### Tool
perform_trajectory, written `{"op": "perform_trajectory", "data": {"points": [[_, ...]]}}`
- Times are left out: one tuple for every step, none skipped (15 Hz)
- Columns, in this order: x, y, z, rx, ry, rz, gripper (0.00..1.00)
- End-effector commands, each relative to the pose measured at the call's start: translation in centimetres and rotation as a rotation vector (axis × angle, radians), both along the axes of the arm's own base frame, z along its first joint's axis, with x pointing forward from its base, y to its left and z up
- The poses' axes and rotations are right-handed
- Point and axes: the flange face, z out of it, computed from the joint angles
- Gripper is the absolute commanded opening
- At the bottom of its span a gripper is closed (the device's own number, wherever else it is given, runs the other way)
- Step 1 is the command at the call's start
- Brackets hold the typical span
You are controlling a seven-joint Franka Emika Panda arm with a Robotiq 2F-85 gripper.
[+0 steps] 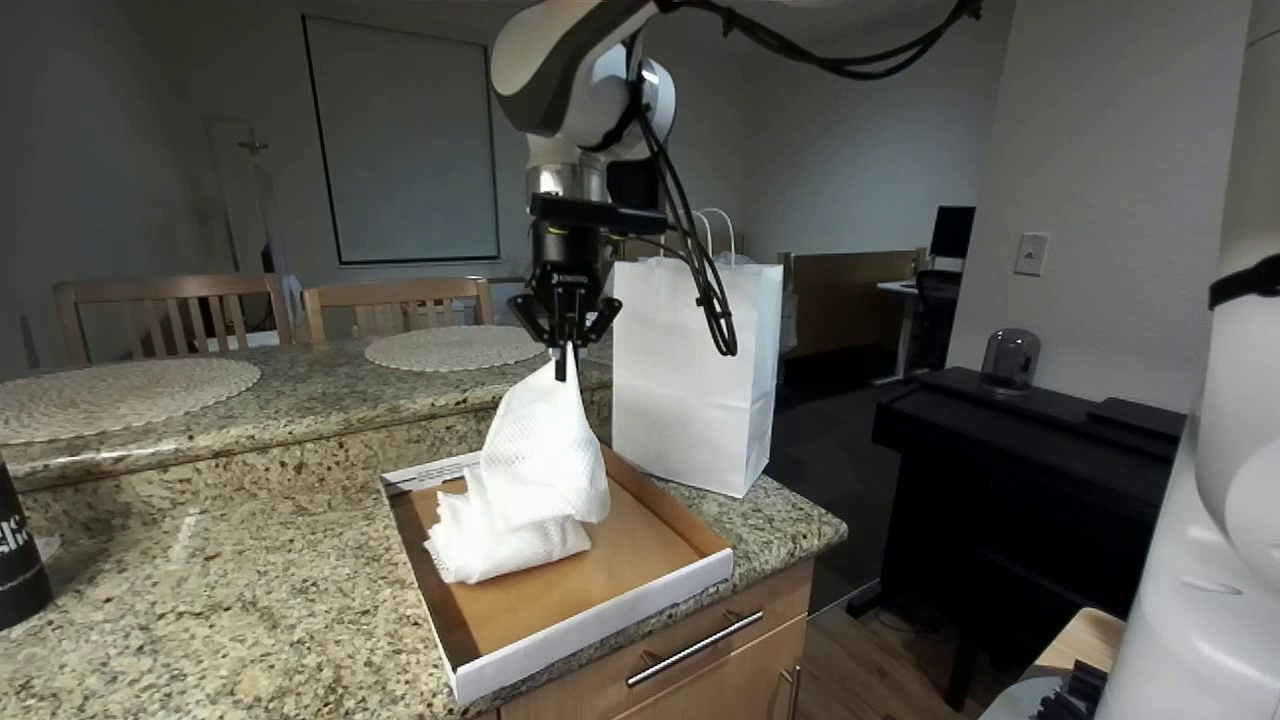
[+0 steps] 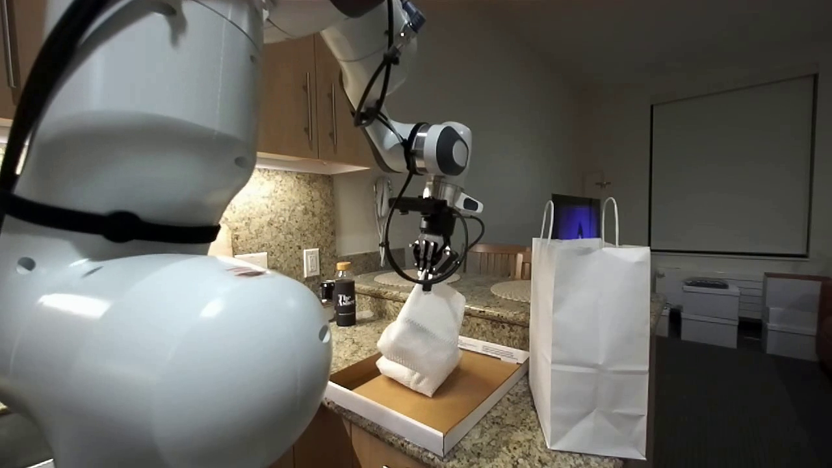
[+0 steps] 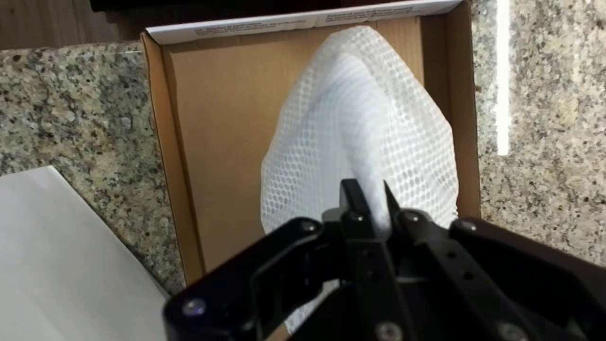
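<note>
My gripper point(image 1: 563, 370) points down and is shut on the top of a white mesh-textured cloth point(image 1: 545, 450). In the wrist view, a fold of the cloth point(image 3: 326, 128) runs up between the two black fingertips point(image 3: 371, 194). The cloth hangs from the gripper, and its lower folds rest in a shallow cardboard tray point(image 1: 600, 622) with white outer sides. In an exterior view the gripper point(image 2: 427, 281) is above the tray point(image 2: 396, 417), with the cloth point(image 2: 426, 325) below it. The cloth's underside is hidden.
A tall white paper bag point(image 1: 690, 380) with handles stands beside the tray; it also shows in the wrist view point(image 3: 61, 260). A dark bottle point(image 2: 345, 300) stands on the granite counter point(image 1: 220, 610). A raised ledge behind bears round woven placemats point(image 1: 450, 347). The counter edge is near the tray.
</note>
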Motion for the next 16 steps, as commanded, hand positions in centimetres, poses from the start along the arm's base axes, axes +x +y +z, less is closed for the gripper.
{"op": "perform_trajectory", "data": {"points": [[-0.7,-0.7,4.3,0.056,-0.016,0.029,0.1],[-0.8,-0.6,5.8,0.065,-0.03,0.036,0.1],[-0.9,-0.4,7.3,0.067,-0.05,0.038,0.1],[-1.1,-0.2,8.7,0.069,-0.068,0.038,0.1],[-1.2,-0.1,10.1,0.072,-0.085,0.04,0.1],[-1.5,0.0,12.0,0.075,-0.114,0.034,0.1],[-1.7,0.0,13.8,0.082,-0.131,0.034,0.1],[-2.2,0.0,15.7,0.097,-0.122,0.053,0.1],[-2.7,0.0,17.4,0.107,-0.119,0.065,0.09],[-3.4,-0.1,19.4,0.12,-0.119,0.078,0.09],[-4.0,-0.3,21.2,0.131,-0.119,0.086,0.1],[-4.5,-0.6,23.1,0.139,-0.127,0.088,0.1],[-5.0,-1.2,24.9,0.148,-0.141,0.086,0.1],[-5.4,-1.8,26.6,0.154,-0.154,0.082,0.09],[-5.7,-2.9,28.3,0.165,-0.167,0.078,0.1],[-6.0,-4.2,30.0,0.175,-0.183,0.077,0.09]]}}
